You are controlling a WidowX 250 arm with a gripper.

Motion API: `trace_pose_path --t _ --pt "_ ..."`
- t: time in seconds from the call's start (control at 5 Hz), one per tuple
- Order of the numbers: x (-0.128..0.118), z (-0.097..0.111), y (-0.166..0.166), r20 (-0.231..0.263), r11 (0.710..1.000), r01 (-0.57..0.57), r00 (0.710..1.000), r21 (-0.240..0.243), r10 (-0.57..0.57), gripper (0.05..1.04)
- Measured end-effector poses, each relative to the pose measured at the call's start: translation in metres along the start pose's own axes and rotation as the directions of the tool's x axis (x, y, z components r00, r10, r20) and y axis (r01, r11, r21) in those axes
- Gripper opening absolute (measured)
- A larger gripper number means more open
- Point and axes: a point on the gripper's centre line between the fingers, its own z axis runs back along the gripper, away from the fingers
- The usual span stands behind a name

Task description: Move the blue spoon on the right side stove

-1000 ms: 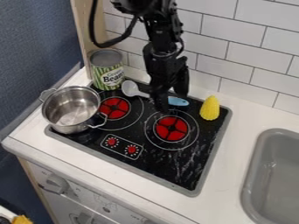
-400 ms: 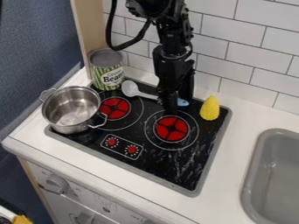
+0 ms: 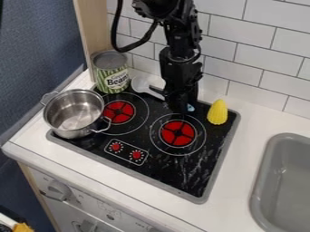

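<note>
Down at the near edge of the view, a yellow thing [image 3: 23, 227] sits in the left corner, too cut off to name. Beside it is the white front of the cabinet, with a round knob [image 3: 59, 190] on it. Above that front lies the white counter [image 3: 36, 146], with a grey sink [image 3: 261, 181] set into it on the right.

Next comes the black stove [image 3: 176, 174] with its grey rim, and on it a small panel [image 3: 126, 152] with two red dials. A silver pot [image 3: 74, 114] with two handles stands upright over the left corner of the stove. Behind the panel are two red burners, the right one [image 3: 177, 133] and the left one [image 3: 118, 112].

My gripper [image 3: 176, 108] hangs down just behind the right burner, over the spoon [image 3: 140, 84]. I have the spoon in my grasp. Its pale bowl points to the back left, near the can, and its blue handle end shows just to the right of my gripper.

To my right, the yellow corn [image 3: 218, 112] stands near the back right corner of the stove. The can [image 3: 111, 72], with its green striped label, stands at the back left, behind the pot. Farthest off is the white tiled wall [image 3: 266, 50].
</note>
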Motion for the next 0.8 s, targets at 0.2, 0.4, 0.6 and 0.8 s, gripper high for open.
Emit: trace_pose_path --t 0.2,0.4,0.6,0.8 --pt "-0.004 0.002 0.006 -0.032 1.000 0.024 0.999 0.003 -0.024 0.331" --pt "-0.003 0.010 0.017 -0.080 1.000 0.019 0.997 -0.008 -0.020 0.330" --pt "-0.010 0.029 0.019 -0.121 0.998 0.051 0.991 -0.037 -0.055 0.331" --pt "-0.017 0.050 0.026 -0.187 0.993 0.084 0.977 -0.087 -0.099 0.330"
